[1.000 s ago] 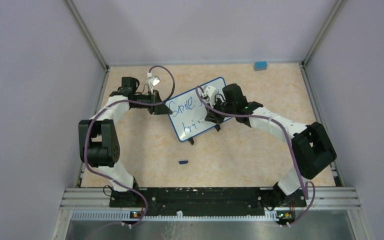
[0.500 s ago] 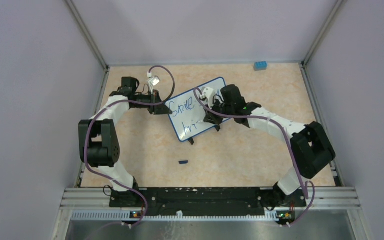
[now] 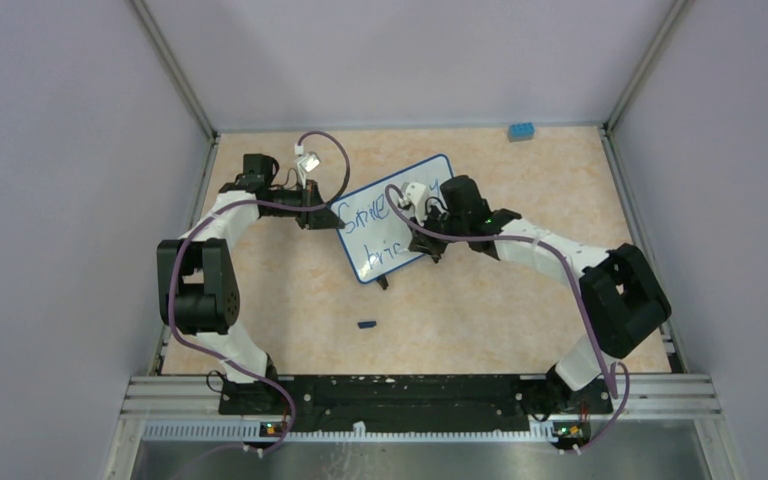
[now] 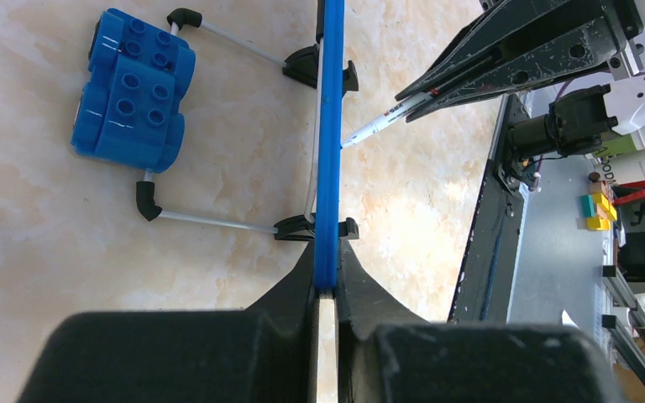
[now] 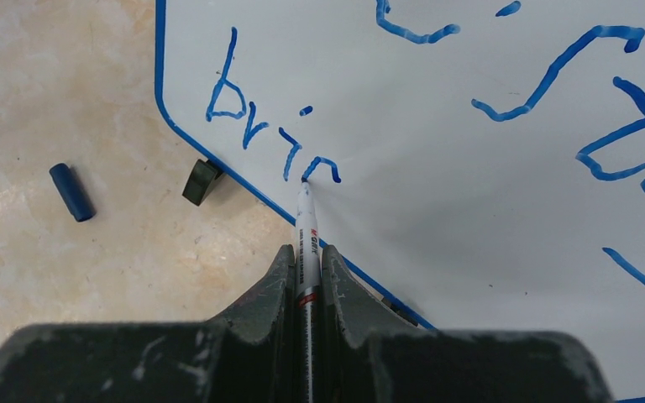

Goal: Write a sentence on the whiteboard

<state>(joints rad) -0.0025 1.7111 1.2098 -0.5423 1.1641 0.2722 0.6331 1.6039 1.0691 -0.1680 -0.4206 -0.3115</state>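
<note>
The whiteboard (image 5: 487, 218) stood on its feet on the tabletop (image 5: 67, 285). The left gripper (image 4: 327, 262) was clenched on the board's end frame, bracing it. The right gripper (image 5: 306, 256) was clamped on a marker (image 5: 305, 210). The marker's long axis ran straight out from the gripper to the board's written face, and its tip touched the white surface.

The sentence (image 5: 243, 117) was unfinished. The upper line lay further up the board. The lower line read "bri" plus one fresh arched stroke, and the tip sat at the foot of that stroke.

The next letters would probably turn on the tip's place on the board. Bare white ran on along the line past the last stroke, so there was room to finish the word. The board's lower frame, however, lay just beside the tip, which left little margin for a descending stroke. Only the right arm faced the written side.

Off the board, past its lower corner foot (image 5: 201, 180), lay the marker cap (image 5: 71, 191), well apart from the tip. A blue brick (image 4: 133, 88) sat behind the board.
</note>
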